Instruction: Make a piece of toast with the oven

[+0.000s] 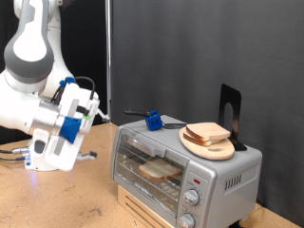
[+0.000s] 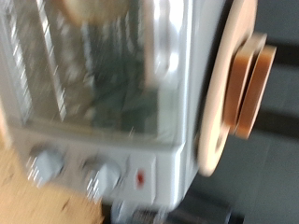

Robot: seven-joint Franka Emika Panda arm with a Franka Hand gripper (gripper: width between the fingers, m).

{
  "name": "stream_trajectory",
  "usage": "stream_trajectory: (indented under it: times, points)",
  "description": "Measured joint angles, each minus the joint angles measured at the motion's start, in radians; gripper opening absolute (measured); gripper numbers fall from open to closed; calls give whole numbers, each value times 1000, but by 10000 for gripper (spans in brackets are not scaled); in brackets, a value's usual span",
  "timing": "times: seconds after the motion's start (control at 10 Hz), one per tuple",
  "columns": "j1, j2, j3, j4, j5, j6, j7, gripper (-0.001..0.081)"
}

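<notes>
The silver oven [image 1: 180, 169] stands at the exterior view's lower right with its glass door shut. A pale slice of toast [image 1: 160, 170] lies on the wire rack inside, behind the glass. The wrist view, which is blurred, shows the oven [image 2: 93, 84] close up, with its two knobs [image 2: 101, 175] and red light [image 2: 140, 177]. The edge of the slice [image 2: 93, 7] shows behind the door. My gripper [image 1: 93, 112], white with blue parts, hangs in the air to the exterior view's left of the oven, apart from it. Its fingers do not show in the wrist view.
A round wooden board [image 1: 211, 147] with other bread slices [image 1: 209, 133] lies on the oven's top; it also shows in the wrist view [image 2: 224, 93]. A blue-handled tool [image 1: 152, 120] and a black stand [image 1: 228, 109] are on the oven too. A dark curtain hangs behind.
</notes>
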Motion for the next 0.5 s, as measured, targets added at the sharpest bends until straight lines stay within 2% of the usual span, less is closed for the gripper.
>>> stream_trajectory:
  times: [0.1, 0.2, 0.3, 0.4, 0.5]
  points:
    - [3, 50, 6, 26, 21, 45, -21, 808]
    - [3, 48, 6, 23, 10, 39, -18, 808]
    - [-2, 53, -1, 35, -78, -29, 6, 808]
    - [-10, 78, -13, 76, -203, -101, 34, 808]
    - [-9, 131, -19, 139, -335, -134, 57, 808]
